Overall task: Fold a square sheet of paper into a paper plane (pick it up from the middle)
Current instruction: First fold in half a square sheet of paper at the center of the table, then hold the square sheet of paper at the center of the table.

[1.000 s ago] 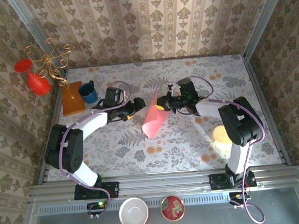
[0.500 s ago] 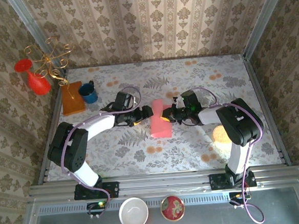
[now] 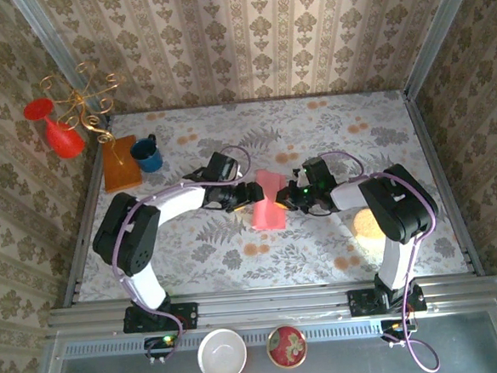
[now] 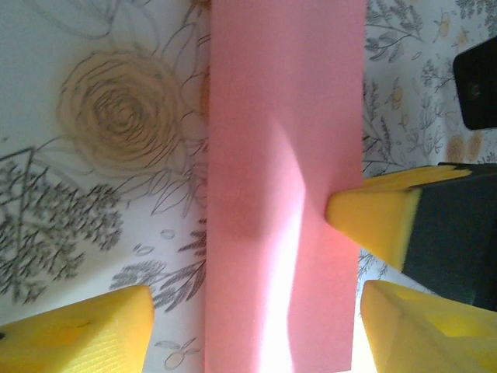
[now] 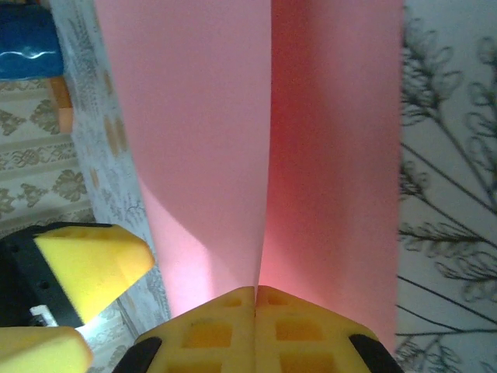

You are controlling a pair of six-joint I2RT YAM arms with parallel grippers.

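The salmon-pink square sheet of paper lies folded in two at mid-table, a long rectangle with no pointed plane shape. My right gripper is shut on its right long edge, where the two flaps meet at the crease. In the top view that gripper is at the sheet's right side. My left gripper comes from the left and stands open, its yellow fingers straddling the strip's width, midpoint. The right gripper's fingertip presses the strip's edge.
A blue mug and an orange-brown board sit at the back left, beside a red vase and gold wire stand. Two bowls stand on the front rail. A bright light patch lies right of the paper.
The paper came down from a tilted, raised pose to lie low over the table. My left gripper moved right up to it and its jaws narrowed. The right gripper kept its grip.
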